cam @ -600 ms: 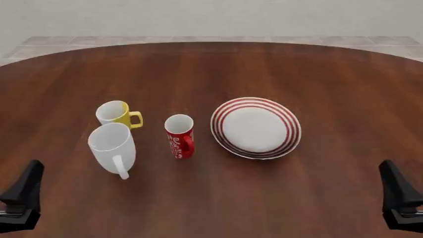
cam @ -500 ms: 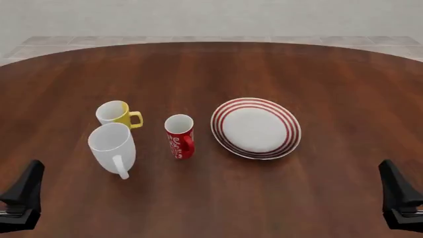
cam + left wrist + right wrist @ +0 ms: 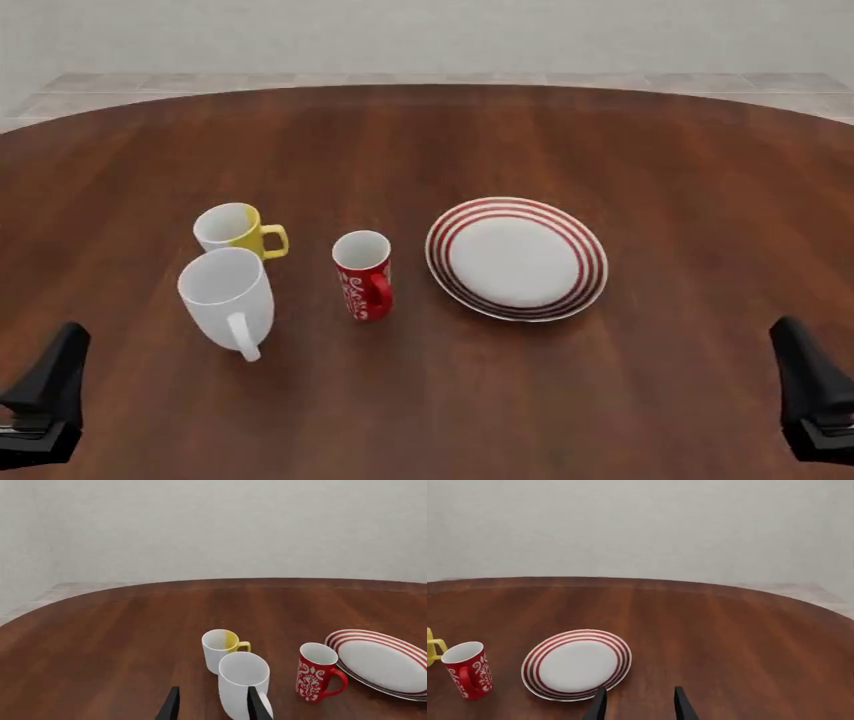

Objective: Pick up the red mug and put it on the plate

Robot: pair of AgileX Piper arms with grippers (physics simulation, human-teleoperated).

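The red mug (image 3: 362, 275) stands upright on the table, left of the plate (image 3: 517, 258), with a small gap between them and its handle toward the front right. It also shows in the left wrist view (image 3: 317, 672) and the right wrist view (image 3: 468, 676). The plate lies flat and empty; it shows in both wrist views (image 3: 383, 660) (image 3: 576, 663). My left gripper (image 3: 54, 385) is at the front left corner, open and empty, far from the mug. My right gripper (image 3: 807, 385) is at the front right corner, open and empty. Their fingers (image 3: 171, 705) (image 3: 680, 705) stand apart.
A small yellow mug (image 3: 238, 229) and a larger white mug (image 3: 227, 297) stand close together left of the red mug. The white mug (image 3: 241, 680) is straight ahead of my left gripper. The round wooden table (image 3: 427, 420) ends in a curved far edge.
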